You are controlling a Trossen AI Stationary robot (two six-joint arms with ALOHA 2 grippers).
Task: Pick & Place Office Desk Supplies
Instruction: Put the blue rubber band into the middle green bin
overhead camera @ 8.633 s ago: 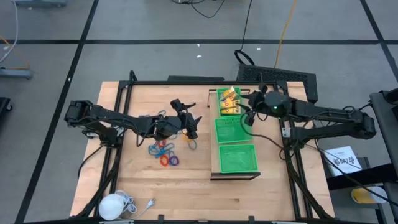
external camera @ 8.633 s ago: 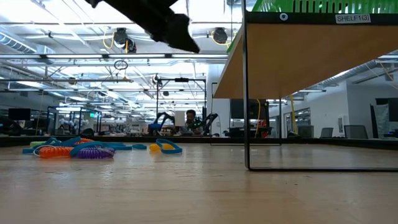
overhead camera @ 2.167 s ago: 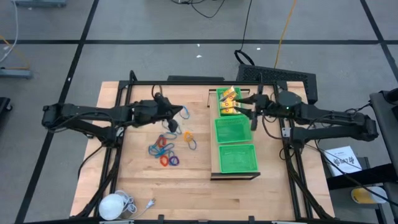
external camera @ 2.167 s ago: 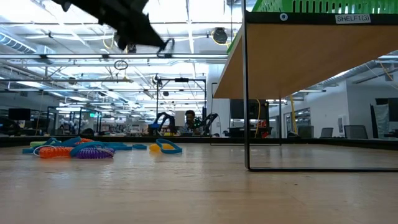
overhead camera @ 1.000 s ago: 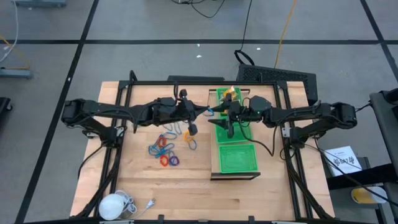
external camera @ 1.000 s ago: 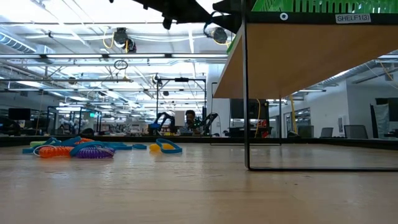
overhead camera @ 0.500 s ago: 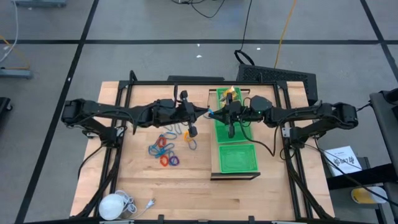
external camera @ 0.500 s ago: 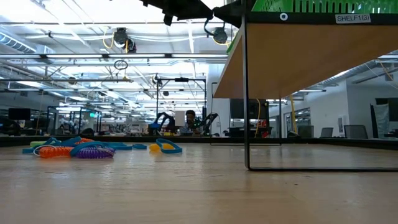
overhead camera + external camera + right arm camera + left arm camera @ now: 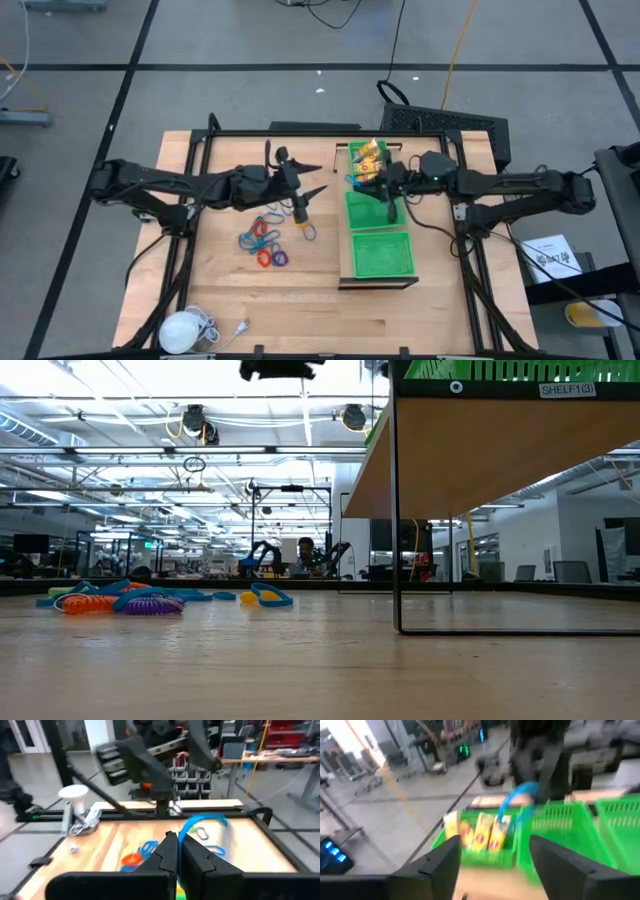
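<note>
Right claw (image 9: 178,851) pinching blue ring (image 9: 200,822) | left claw (image 9: 492,852) spread | low view: neither

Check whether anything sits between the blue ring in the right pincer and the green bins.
Nothing visible does. The right pincer is shut on the blue ring just above the bins. The yellow packets fill only the far bin. The left pincer is open, off to the side.

A small white label (image 9: 567,390) on the shelf's front edge reads "SHELF1(3)".
</note>
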